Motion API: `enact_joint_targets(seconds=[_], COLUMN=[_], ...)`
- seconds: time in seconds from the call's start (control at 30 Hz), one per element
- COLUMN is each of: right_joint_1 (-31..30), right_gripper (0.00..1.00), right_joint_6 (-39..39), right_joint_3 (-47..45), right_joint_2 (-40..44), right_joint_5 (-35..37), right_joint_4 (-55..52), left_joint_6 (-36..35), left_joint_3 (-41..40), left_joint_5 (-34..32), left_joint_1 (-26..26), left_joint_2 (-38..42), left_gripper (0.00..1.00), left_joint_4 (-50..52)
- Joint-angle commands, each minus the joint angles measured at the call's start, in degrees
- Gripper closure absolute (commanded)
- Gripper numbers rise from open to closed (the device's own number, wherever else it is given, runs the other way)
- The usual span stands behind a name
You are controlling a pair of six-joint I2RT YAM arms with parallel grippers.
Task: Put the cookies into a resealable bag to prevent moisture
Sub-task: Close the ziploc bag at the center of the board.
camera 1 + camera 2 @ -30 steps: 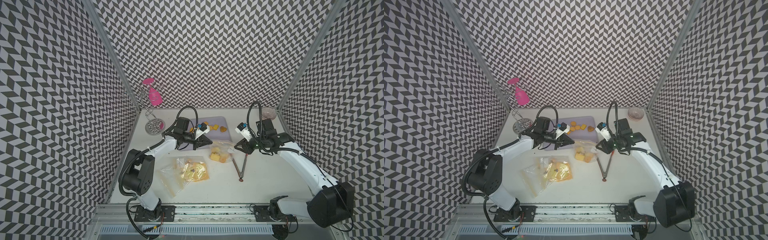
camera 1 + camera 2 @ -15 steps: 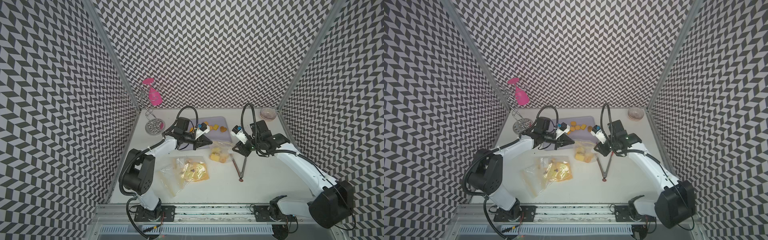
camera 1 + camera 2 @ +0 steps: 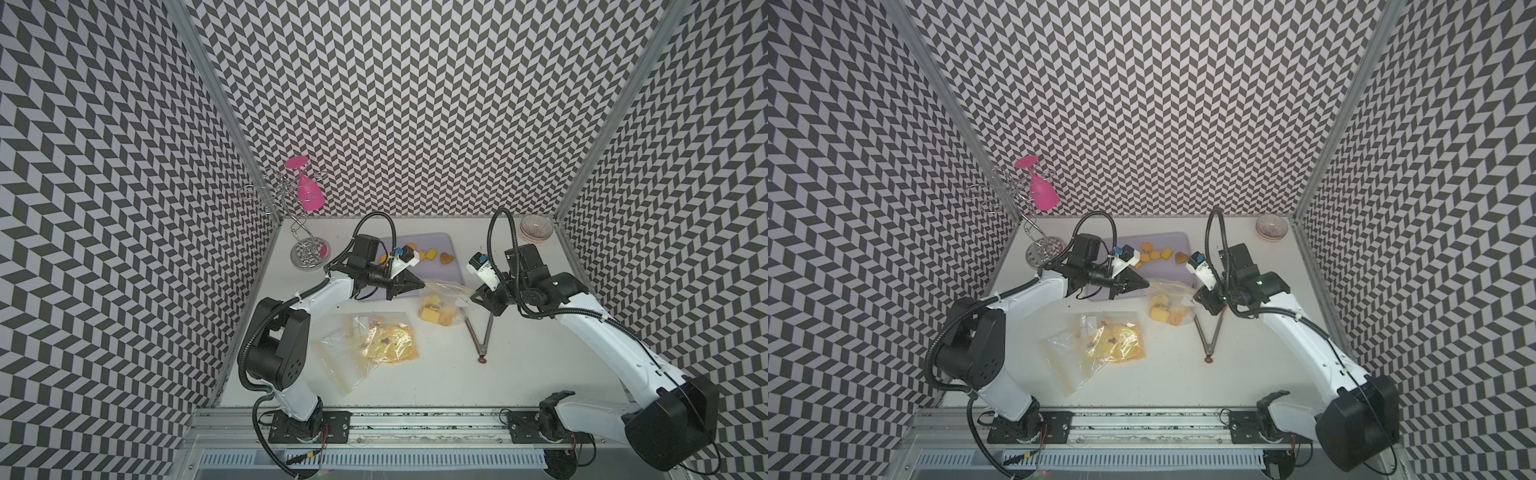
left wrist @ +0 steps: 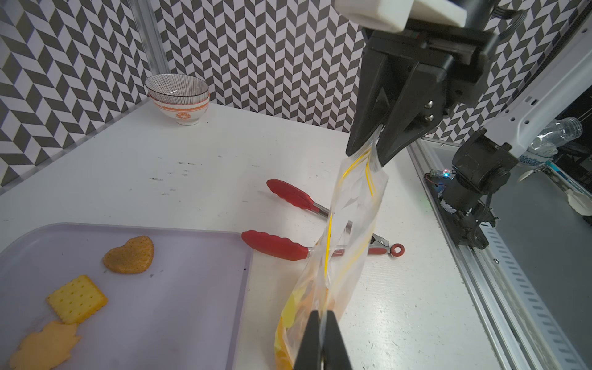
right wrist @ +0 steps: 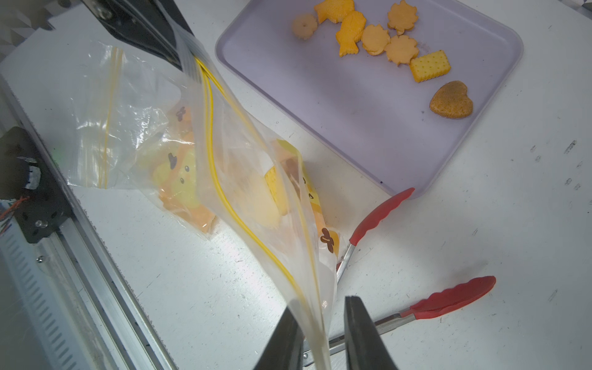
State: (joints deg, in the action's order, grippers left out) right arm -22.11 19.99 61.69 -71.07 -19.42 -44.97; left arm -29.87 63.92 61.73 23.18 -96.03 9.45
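Several yellow-orange cookies (image 3: 432,254) (image 3: 1154,254) (image 5: 378,41) lie on a lilac tray (image 3: 440,241) (image 5: 352,105), with a browner heart (image 4: 128,256) among them. In front of the tray a clear resealable bag (image 3: 440,307) (image 3: 1169,307) (image 5: 250,179) with a yellow zip line holds a few cookies and is stretched between my arms. My left gripper (image 3: 422,285) (image 4: 323,339) is shut on the bag's edge nearest the tray. My right gripper (image 3: 473,297) (image 5: 320,333) stands open round the opposite edge; the film rests against one finger and a gap shows beside the other.
A second printed bag (image 3: 374,345) lies flat toward the front left. Red-tipped tongs (image 3: 482,336) (image 5: 448,298) lie just under and in front of the right gripper. Stacked bowls (image 3: 536,227) sit in the back right corner. A wire rack (image 3: 307,253) with a pink glass (image 3: 309,193) stands back left.
My right gripper has turned a little at the bag's free edge, and its jaws have narrowed slightly. The left gripper has kept its hold without moving.
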Motion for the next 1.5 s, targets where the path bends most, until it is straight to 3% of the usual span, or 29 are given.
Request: enact_joint_targets(seconds=[0.0, 0.07, 0.2, 0.27, 0.3, 0.33, 0.4, 0.47, 0.5, 0.53, 0.6, 0.63, 0.67, 0.7, 0.73, 0.8, 0.83, 0.87, 0.9, 0.97, 1.0, 1.03, 1.1, 1.13, 1.17, 1.2, 1.23, 1.37, 1.47], right_joint_1=[-0.64, -0.90, -1.35, -1.77, -1.80, -1.80, -1.89, -1.97, -2.01, -2.05, -2.28, -2.35, -2.49, -2.59, -2.59, -2.68, -2.81, -2.92, -3.02, -3.20, -3.29, -3.29, -3.40, -3.50, -3.49, -3.63, -3.68, -3.99, -4.08], right_gripper=[0.77, 1.00, 0.99, 0.75, 0.74, 0.74, 1.00, 0.97, 0.82, 0.80, 0.98, 1.00, 0.96, 0.80, 0.79, 0.99, 1.00, 0.99, 0.83, 0.74, 0.78, 0.94, 1.00, 0.93, 0.71, 0.68, 0.68, 0.96, 0.66], right_joint_6=[0.47, 0.65, 1.22, 1.20, 1.12, 1.10, 1.32, 1.29, 1.37, 1.54, 1.54, 1.62, 1.74, 1.72, 1.72, 1.79, 1.94, 2.07, 2.14, 2.15, 2.16, 2.16, 2.33, 2.42, 2.51, 2.62, 2.68, 2.88, 3.12], right_joint_3=[-0.09, 0.33, 0.80, 0.87, 0.93, 1.01, 1.79, 2.59, 2.79, 2.90, 3.15, 3.31, 3.35, 3.35, 3.20, 3.24, 3.26, 3.24, 3.25, 3.08, 3.08, 3.06, 3.15, 3.16, 3.21, 3.15, 3.16, 3.09, 3.08], right_joint_2=[-0.53, -1.16, -1.66, -1.86, -2.07, -2.19, -2.74, -3.19, -3.31, -3.50, -3.94, -4.21, -4.28, -4.29, -4.30, -4.35, -4.35, -4.31, -4.26, -4.03, -3.94, -3.89, -3.88, -3.91, -3.99, -4.15, -4.22, -4.48, -4.71], right_joint_5=[0.55, 0.22, -1.63, -1.68, -1.47, -1.33, -1.58, -1.93, -2.17, -2.33, -2.44, -2.38, -2.38, -2.38, -2.38, -2.42, -2.51, -2.63, -2.49, -2.46, -2.38, -2.43, -2.68, -2.81, -2.66, -2.64, -2.51, -1.65, -0.83], right_joint_4=[0.89, 0.69, 0.56, 0.84, 1.06, 1.11, 1.03, 1.11, 1.44, 1.59, 1.73, 1.73, 1.74, 1.94, 2.13, 2.34, 2.41, 2.51, 2.69, 3.34, 3.59, 3.81, 4.06, 4.10, 4.25, 4.41, 4.45, 4.65, 4.97], left_joint_6=[-0.33, -0.26, -0.28, -0.39, -0.37, -0.38, -0.45, -0.47, -0.45, -0.47, -0.50, -0.54, -0.54, -0.56, -0.54, -0.63, -0.63, -0.63, -0.63, -0.63, -0.63, -0.63, -0.63, -0.63, -0.63, -0.63, -0.63, -0.85, -1.12], left_joint_3=[2.26, 2.26, 2.26, 2.27, 2.26, 2.30, 2.35, 2.35, 2.35, 2.35, 2.35, 2.35, 2.35, 2.39, 2.35, 2.44, 2.44, 2.44, 2.44, 2.48, 2.44, 2.44, 2.45, 2.44, 2.48, 2.50, 2.44, 2.49, 2.49], left_joint_5=[0.30, 0.28, 0.35, 0.34, 0.40, 0.27, 0.40, 0.26, 0.28, 0.38, 0.37, 0.38, 0.35, 0.34, 0.38, 0.32, 0.24, 0.30, 0.30, 0.29, 0.34, 0.39, 0.39, 0.35, 0.40, 0.40, 0.36, 0.41, 0.59], left_joint_1=[-0.42, -0.36, -0.34, -0.46, -0.41, -0.35, -0.34, -0.35, -0.41, -0.43, -0.36, -0.36, -0.38, -0.40, -0.38, -0.35, -0.43, -0.40, -0.36, -0.39, -0.41, -0.33, -0.37, -0.41, -0.40, -0.33, -0.37, -0.35, -0.42], left_joint_2=[-0.74, -0.73, -0.78, -0.69, -0.65, -0.65, -0.75, -0.72, -0.70, -0.73, -0.63, -0.57, -0.62, -0.57, -0.57, -0.63, -0.64, -0.64, -0.59, -0.58, -0.61, -0.58, -0.57, -0.62, -0.57, -0.53, -0.49, -0.39, -0.31], left_gripper=[1.00, 1.00, 1.00, 1.00, 1.00, 1.00, 1.00, 1.00, 1.00, 1.00, 1.00, 1.00, 1.00, 1.00, 1.00, 1.00, 1.00, 1.00, 1.00, 1.00, 1.00, 1.00, 1.00, 1.00, 1.00, 1.00, 1.00, 1.00, 1.00], left_joint_4=[-0.29, -0.30, -0.29, -0.18, -0.18, -0.21, -0.18, -0.10, -0.09, -0.05, -0.02, 0.00, -0.03, -0.02, -0.05, 0.10, 0.06, 0.04, 0.12, 0.15, 0.13, 0.18, 0.13, 0.15, 0.13, 0.20, 0.26, 0.29, 0.47])
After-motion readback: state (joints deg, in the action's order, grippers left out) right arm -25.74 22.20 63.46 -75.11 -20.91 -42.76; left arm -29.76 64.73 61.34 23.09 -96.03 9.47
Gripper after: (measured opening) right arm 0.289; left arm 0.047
